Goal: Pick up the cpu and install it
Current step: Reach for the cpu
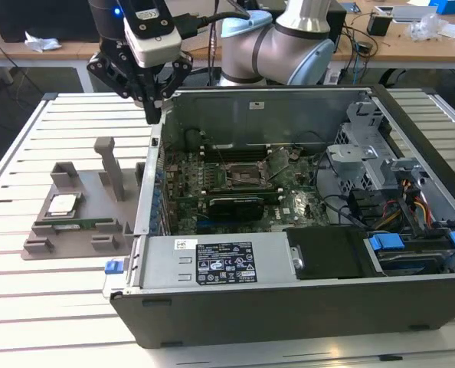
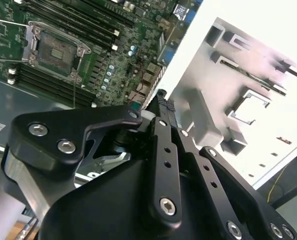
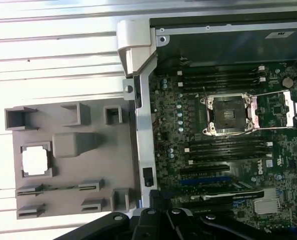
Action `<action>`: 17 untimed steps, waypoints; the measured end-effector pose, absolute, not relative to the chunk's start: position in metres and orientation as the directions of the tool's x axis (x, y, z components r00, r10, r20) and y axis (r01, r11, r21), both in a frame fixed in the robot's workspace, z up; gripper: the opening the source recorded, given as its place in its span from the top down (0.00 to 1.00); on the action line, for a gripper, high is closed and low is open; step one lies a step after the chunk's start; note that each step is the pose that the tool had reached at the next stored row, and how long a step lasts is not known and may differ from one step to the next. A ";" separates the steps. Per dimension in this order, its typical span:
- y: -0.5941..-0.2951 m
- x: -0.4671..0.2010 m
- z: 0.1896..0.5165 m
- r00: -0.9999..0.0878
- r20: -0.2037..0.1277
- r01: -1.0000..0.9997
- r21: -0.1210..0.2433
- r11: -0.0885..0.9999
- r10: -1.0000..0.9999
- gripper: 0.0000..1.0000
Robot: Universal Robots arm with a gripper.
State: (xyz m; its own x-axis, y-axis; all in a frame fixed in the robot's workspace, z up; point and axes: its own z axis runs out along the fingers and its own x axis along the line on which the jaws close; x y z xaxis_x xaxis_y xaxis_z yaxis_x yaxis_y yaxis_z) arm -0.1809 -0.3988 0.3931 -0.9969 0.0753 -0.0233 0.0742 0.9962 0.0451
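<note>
Closest to the lens in both wrist views, the black fingers point(image 2: 163, 150) were pressed together at their tips, and nothing was between them. In the exterior view the fingers point(image 1: 152, 107) hung above the rim of the open computer case point(image 1: 289, 307), at about ten o'clock of it; whether they touched the rim, I could not tell. The chip point(image 1: 63, 204) lay flat in a square pocket of the grey holder point(image 1: 78, 239). This holder rested on the slatted bench point(image 1: 28, 307) just beside the case, at its nine o'clock. In the first wrist view the chip point(image 3: 35, 162) shone white in that pocket, well apart from the fingers. The socket point(image 3: 228, 112) on the green board point(image 3: 198, 165) stood with its metal frame swung open.
</note>
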 end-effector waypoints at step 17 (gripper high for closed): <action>-0.398 -0.223 0.392 -0.997 -0.023 0.074 0.045 0.996 0.075 0.89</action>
